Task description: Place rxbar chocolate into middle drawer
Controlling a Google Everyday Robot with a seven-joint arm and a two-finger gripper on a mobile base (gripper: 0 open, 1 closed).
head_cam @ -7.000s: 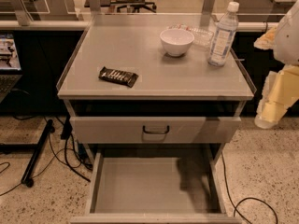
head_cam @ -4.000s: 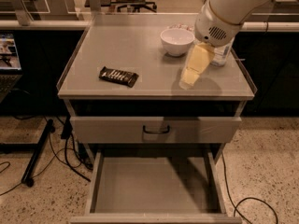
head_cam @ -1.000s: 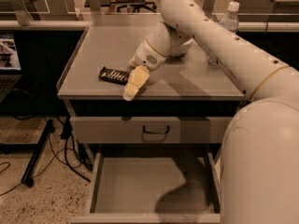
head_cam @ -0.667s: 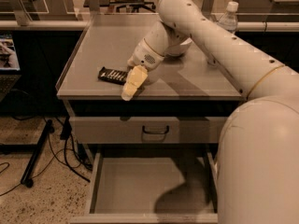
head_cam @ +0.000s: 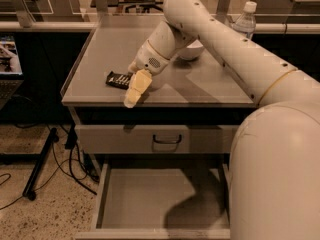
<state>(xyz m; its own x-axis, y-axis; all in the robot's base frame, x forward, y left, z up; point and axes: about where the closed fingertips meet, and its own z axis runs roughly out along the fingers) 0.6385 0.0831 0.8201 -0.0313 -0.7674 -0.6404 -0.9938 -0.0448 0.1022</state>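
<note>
The rxbar chocolate (head_cam: 118,79), a flat black bar with pale print, lies on the left part of the grey cabinet top (head_cam: 105,49). My gripper (head_cam: 134,90) hangs at the end of the arm that reaches in from the right. It is low over the top, just at the bar's right end, and hides that end. The middle drawer (head_cam: 150,196) is pulled out at the bottom of the view, its flat grey floor bare and partly under the arm's shadow.
A closed grey drawer front with a dark handle (head_cam: 167,140) sits above the open drawer. A white bowl (head_cam: 194,51) shows behind the arm, and a clear water bottle (head_cam: 245,20) stands at the back right. Cables and a stand leg (head_cam: 40,166) lie on the floor at left.
The gripper has come a long way left and down, closer onto the bar's right end. The bar and the drawer have not moved.
</note>
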